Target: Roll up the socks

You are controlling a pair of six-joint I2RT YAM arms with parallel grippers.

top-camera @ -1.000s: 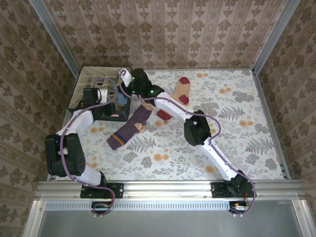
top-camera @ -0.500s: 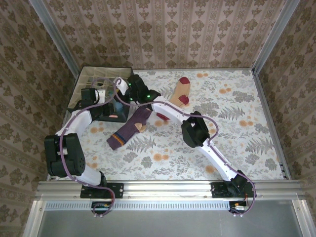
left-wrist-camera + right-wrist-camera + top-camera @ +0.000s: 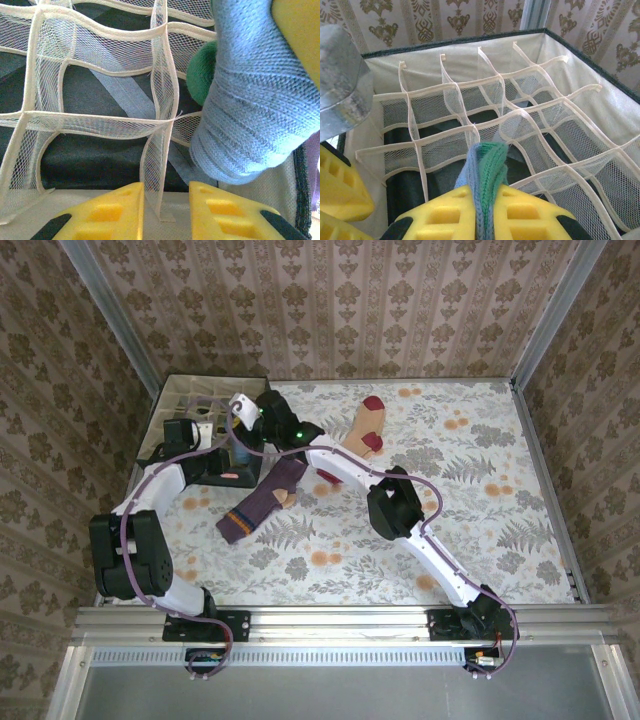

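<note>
Pinching blue-grey sock (image 3: 485, 167) over grid box (image 3: 470, 50)

One table (image 3: 480, 520), covered in a pale cloth printed with ferns and orange flowers, with patterned panels on three sides. One box (image 3: 190, 390), dark fabric with pale mesh grid compartments, set in the far left corner. One purple sock (image 3: 262, 502), lying flat and slantwise left of centre, striped cuff toward the near edge, far end near the box. One peach sock (image 3: 366, 424), maroon toe and heel, farther back near centre, apart from the purple sock.
</note>
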